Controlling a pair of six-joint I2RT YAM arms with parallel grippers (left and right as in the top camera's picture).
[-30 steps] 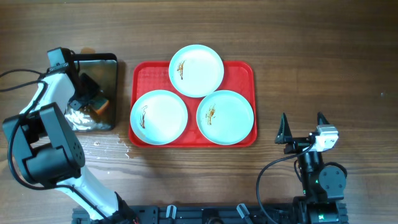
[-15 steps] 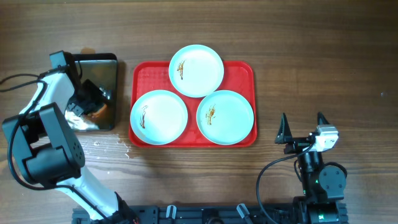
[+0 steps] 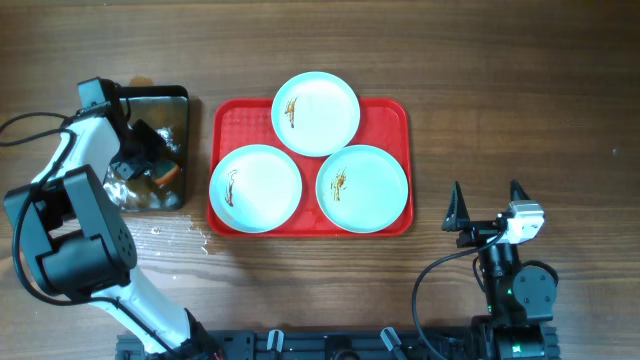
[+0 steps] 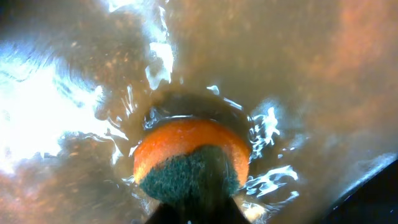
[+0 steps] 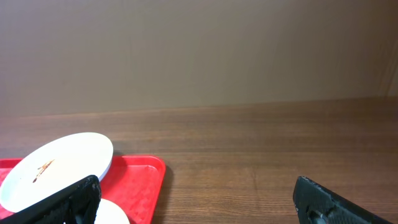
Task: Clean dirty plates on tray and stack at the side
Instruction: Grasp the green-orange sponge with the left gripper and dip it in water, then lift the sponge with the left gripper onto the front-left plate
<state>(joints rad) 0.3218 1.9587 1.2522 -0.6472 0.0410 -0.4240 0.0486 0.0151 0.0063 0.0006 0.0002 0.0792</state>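
Overhead view:
- Left pincer [image 3: 155, 168] down in black pan [image 3: 172, 103], clamped on orange-green sponge [image 4: 189, 162] sitting in water.
- Red tray [image 3: 385, 115] on table [image 3: 500, 80], at 3 o'clock from left pincer, just beside pan.
- Tray carries three smeared plates: far plate [image 3: 316, 113], left plate [image 3: 255, 187], right plate [image 3: 362, 187].
- Right pincer [image 3: 486, 208] spread wide, empty; tray at its 10 o'clock, apart.

Your left arm [image 3: 75, 215] is built of white links between bulky, rounded black joint housings, and a thin black cable [image 3: 20, 123] loops off its upper end to the left. Your right arm [image 3: 512, 285] is black all over with rounded joints. It is topped by a small white-and-grey camera block [image 3: 524, 218] and two pointed black fingers [image 3: 456, 208], and a second cable [image 3: 425, 275] curves from it down to the black base rail [image 3: 330, 345].
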